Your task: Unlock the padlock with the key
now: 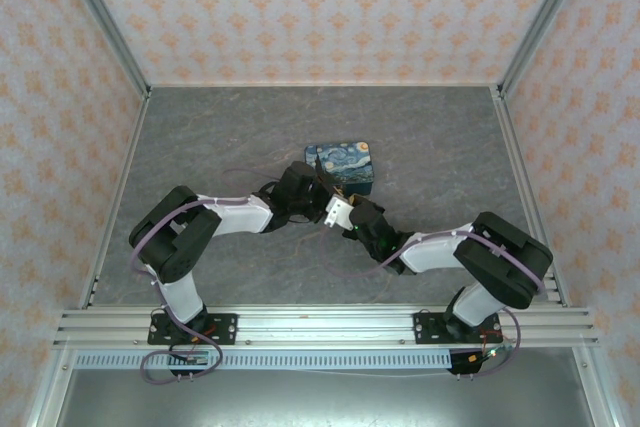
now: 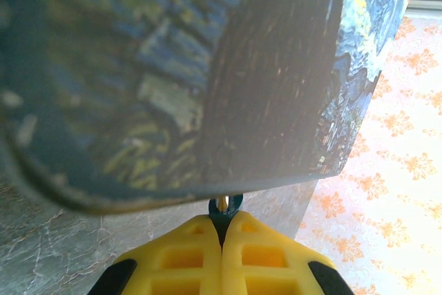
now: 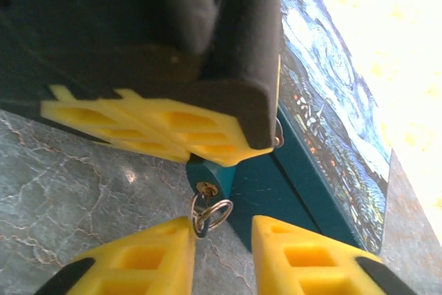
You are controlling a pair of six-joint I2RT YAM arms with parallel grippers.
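**Right wrist view.** The right gripper (image 3: 221, 226) stands partly open, and its ribbed yellow plastic fingers clamp nothing. Just ahead of the gap, nearer one finger than the other, a tiny pale silvery metal key (image 3: 205, 188) sits in the underside of a small teal-blue padlock (image 3: 199, 169). A thin wire split ring (image 3: 214, 212) dangles from the key's head toward the fingertips. Beyond the key, the left gripper (image 3: 173, 129) pinches the padlock's body. Beside both grippers stands a glossy, round-cornered rectangular tin painted with Starry-Night swirls (image 3: 324, 122).

The step in hand looks like gripping the key to turn it. The gap should probably be centred on the key first. The pads should close on the key's flat head, not on the loose ring, which would likely swivel and slip. The wrist should then roll about the key's shaft without tugging it out.

**Left wrist view.** The left gripper's fingers meet, with a sliver of the padlock (image 2: 224, 206) nipped at their tips. The tin looms blurred directly beyond the tips, and a grey marbled table (image 2: 48, 246) lies beneath it. A firm hold here should resist the twist.

**Top view.** Both wrists converge just on the near side of the tin (image 1: 340, 167).
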